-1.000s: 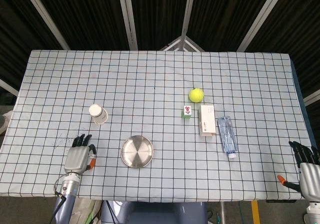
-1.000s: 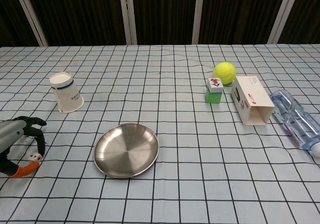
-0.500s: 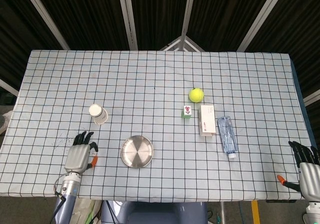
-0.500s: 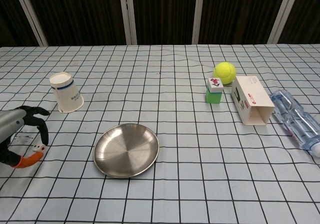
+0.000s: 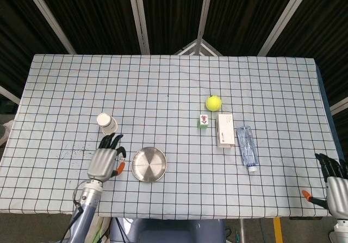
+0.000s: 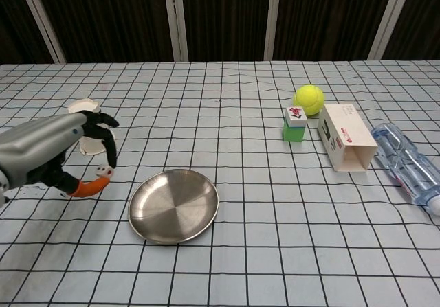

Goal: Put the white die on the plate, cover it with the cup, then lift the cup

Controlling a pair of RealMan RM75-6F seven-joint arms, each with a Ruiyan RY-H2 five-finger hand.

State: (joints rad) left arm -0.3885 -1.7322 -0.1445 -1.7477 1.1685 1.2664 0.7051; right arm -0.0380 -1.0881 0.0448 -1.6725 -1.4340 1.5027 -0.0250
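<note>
The small white die (image 6: 103, 170) is pinched between the thumb and a finger of my left hand (image 6: 58, 152), held just above the cloth. It hangs left of the empty steel plate (image 6: 174, 205), a short way off its rim. In the head view the left hand (image 5: 105, 160) sits left of the plate (image 5: 149, 164) and in front of the paper cup (image 5: 107, 124). The cup (image 6: 82, 106) stands upside down behind the hand, which hides most of it. My right hand (image 5: 336, 186) is at the table's near right corner with its fingers apart, holding nothing.
A green-and-white block (image 6: 295, 123), a yellow tennis ball (image 6: 309, 99), a white carton (image 6: 346, 137) and a lying plastic bottle (image 6: 410, 164) are grouped at the right. The checked cloth (image 6: 227, 87) covers the table.
My left hand has lifted and moved right toward the plate, carrying the die from the near left edge. The right hand has stayed put.
</note>
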